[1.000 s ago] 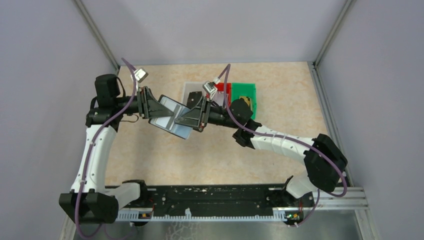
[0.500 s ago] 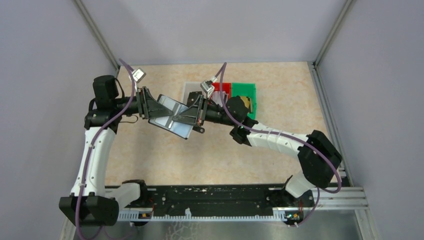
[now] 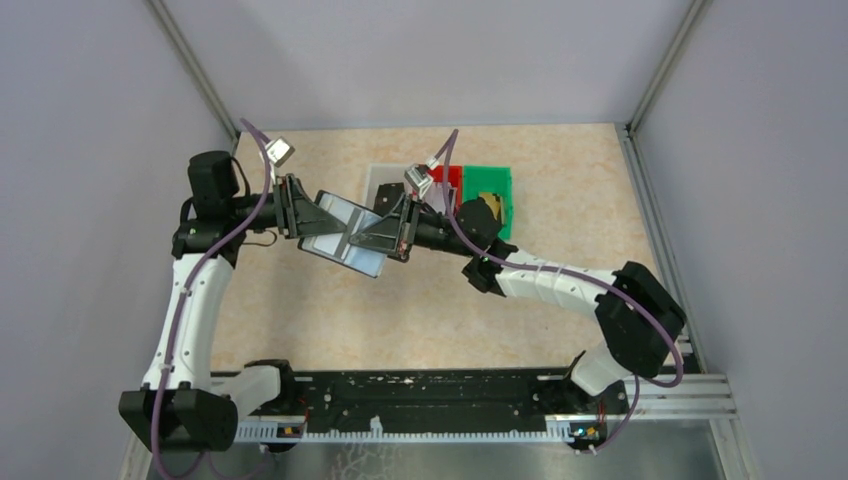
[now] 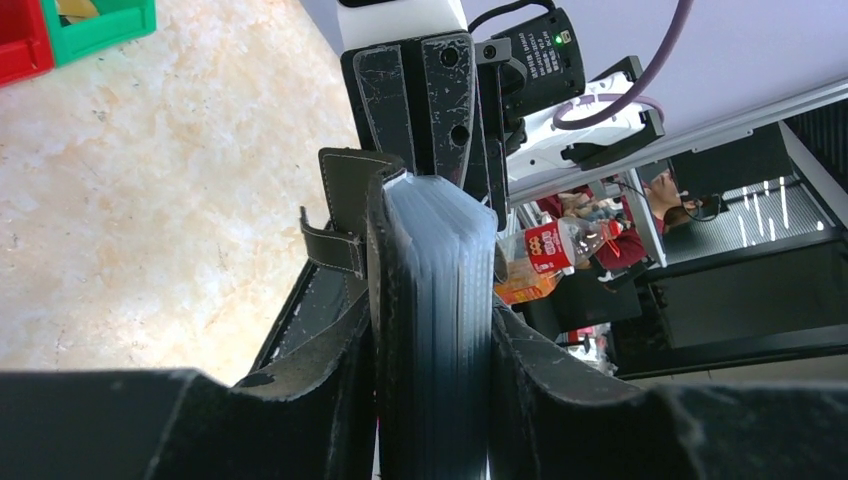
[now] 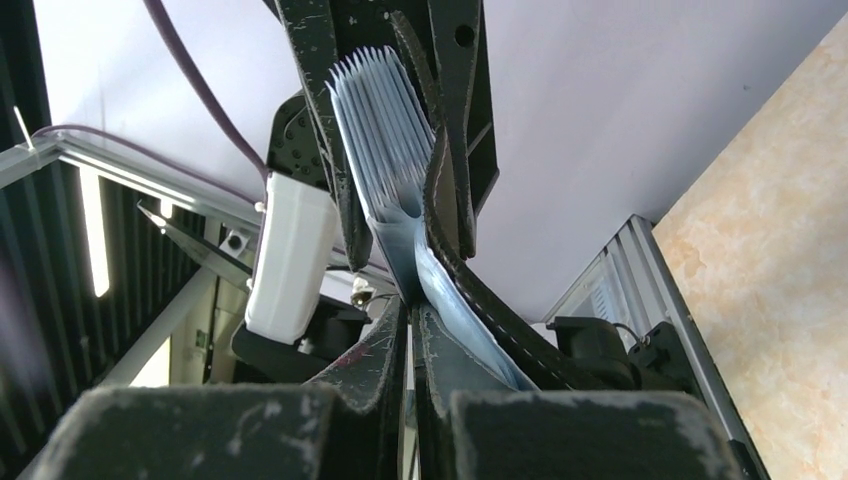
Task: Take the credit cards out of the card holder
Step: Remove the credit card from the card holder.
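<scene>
Two hands share the job: left hand [image 4: 435, 335] clamps the black card holder [image 3: 345, 243] across its covers, steadying it in the air left of the green bin [image 3: 497, 190]. That lets right hand [image 5: 412, 335], pressed together on one pale inner leaf, likely work credit cards loose.

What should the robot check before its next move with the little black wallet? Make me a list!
1. Left gripper grips the card holder firmly: ok, its fingers clamp both sides of the thick stack.
2. Right gripper is shut on something: ok, it pinches one thin pale leaf at the holder's edge.
3. That leaf is a credit card and not a sleeve of the holder: cannot tell.
4. Holder is open: ok, its leaves fan apart in the right wrist view.
5. Holder is held up between both arms, off the table: ok.
</scene>
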Action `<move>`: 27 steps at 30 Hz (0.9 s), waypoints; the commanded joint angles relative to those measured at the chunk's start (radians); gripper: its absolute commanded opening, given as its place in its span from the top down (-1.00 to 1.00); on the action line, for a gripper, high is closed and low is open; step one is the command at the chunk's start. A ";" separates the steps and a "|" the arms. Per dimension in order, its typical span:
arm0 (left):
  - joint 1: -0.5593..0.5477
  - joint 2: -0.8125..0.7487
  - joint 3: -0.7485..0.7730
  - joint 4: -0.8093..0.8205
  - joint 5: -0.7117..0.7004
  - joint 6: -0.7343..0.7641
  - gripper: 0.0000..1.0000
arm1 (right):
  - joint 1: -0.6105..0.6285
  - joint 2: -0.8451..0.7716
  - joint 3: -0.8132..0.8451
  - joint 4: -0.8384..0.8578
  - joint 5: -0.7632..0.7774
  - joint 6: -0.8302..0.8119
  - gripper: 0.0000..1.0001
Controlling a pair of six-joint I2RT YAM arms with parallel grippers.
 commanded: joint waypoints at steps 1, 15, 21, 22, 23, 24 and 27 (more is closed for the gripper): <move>-0.015 -0.033 -0.011 0.084 0.158 -0.109 0.14 | -0.031 -0.036 -0.025 0.030 0.095 -0.013 1.00; -0.016 -0.049 -0.032 0.180 0.177 -0.181 0.06 | -0.041 -0.073 -0.071 0.016 0.110 -0.035 1.00; -0.015 -0.045 -0.031 0.187 0.182 -0.189 0.31 | -0.041 -0.071 -0.075 0.026 0.103 -0.034 1.00; -0.015 -0.044 -0.031 0.191 0.183 -0.192 0.35 | -0.041 -0.067 -0.072 0.032 0.097 -0.031 1.00; -0.015 -0.045 -0.029 0.193 0.185 -0.196 0.40 | -0.041 -0.066 -0.070 0.038 0.089 -0.030 1.00; -0.015 -0.045 -0.029 0.195 0.185 -0.196 0.45 | -0.041 -0.063 -0.071 0.044 0.083 -0.027 1.00; -0.016 -0.047 -0.031 0.200 0.188 -0.200 0.50 | -0.042 -0.058 -0.070 0.073 0.073 -0.012 0.46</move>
